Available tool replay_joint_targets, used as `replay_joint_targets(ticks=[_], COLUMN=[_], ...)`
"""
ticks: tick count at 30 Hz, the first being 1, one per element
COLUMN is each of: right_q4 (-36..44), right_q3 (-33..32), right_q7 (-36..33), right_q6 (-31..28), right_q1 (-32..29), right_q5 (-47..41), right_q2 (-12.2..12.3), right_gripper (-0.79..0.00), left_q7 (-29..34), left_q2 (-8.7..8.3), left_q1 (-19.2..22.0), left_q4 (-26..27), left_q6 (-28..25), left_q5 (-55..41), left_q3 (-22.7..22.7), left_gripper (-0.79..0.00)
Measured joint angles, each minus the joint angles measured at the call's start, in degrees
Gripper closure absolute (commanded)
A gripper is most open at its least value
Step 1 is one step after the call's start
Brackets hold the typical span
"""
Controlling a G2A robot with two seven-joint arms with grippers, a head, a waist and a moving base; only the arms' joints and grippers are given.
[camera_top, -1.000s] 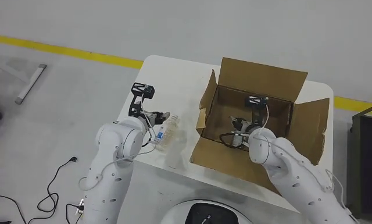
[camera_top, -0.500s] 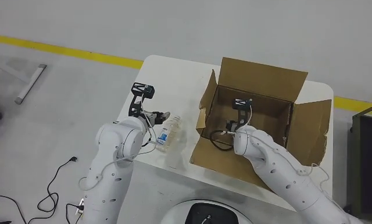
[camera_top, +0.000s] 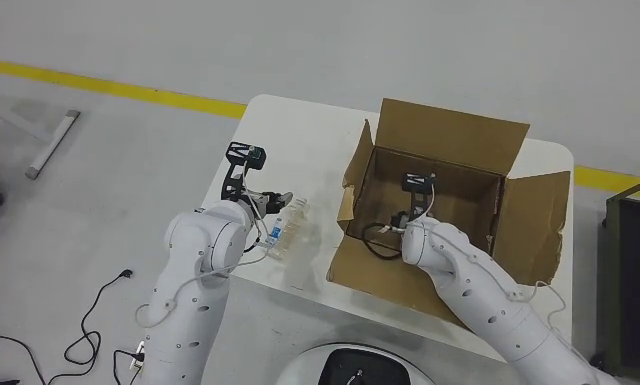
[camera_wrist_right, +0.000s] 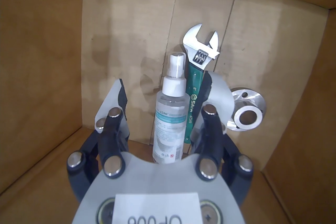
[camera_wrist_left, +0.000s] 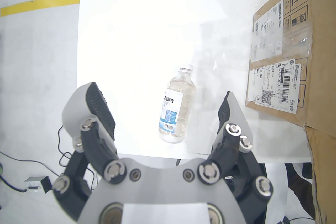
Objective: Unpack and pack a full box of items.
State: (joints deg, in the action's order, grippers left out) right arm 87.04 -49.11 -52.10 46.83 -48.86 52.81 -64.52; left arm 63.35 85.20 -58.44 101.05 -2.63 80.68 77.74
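An open cardboard box stands on the right half of the white table. Inside it my right gripper is open, its fingers on either side of a clear spray bottle without touching it. A green-handled adjustable wrench lies beside the bottle, and a metal flange lies past the wrench. Left of the box, a clear labelled bottle lies on its side on the table. My left gripper hangs open above it, empty.
The box's outer wall with shipping labels rises close beside the lying bottle. The table's near edge runs just behind the bottle's base. Bare tabletop stretches beyond the bottle toward the far corner.
My right arm has shifted left inside the box, toward the wall on the left arm's side. The left arm and the lying bottle have hardly moved.
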Motion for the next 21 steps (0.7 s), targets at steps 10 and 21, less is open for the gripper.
replay_joint_targets(ticks=[10, 21], right_q4=[1.62, -1.16], right_q3=[-1.78, -0.80], right_q7=[-2.38, -2.33], right_q6=[-1.52, -3.10], right_q1=[-1.37, -0.63], right_q5=[0.57, 0.04], right_q2=[-0.29, -1.78], right_gripper=[-0.723, -0.668], left_q7=[0.00, 0.00], left_q2=[0.00, 0.00], left_q1=[0.00, 0.00], left_q4=[0.00, 0.00], left_q6=[0.00, 0.00], left_q5=[0.00, 0.00], left_q3=[0.00, 0.00], left_gripper=[-0.785, -0.785])
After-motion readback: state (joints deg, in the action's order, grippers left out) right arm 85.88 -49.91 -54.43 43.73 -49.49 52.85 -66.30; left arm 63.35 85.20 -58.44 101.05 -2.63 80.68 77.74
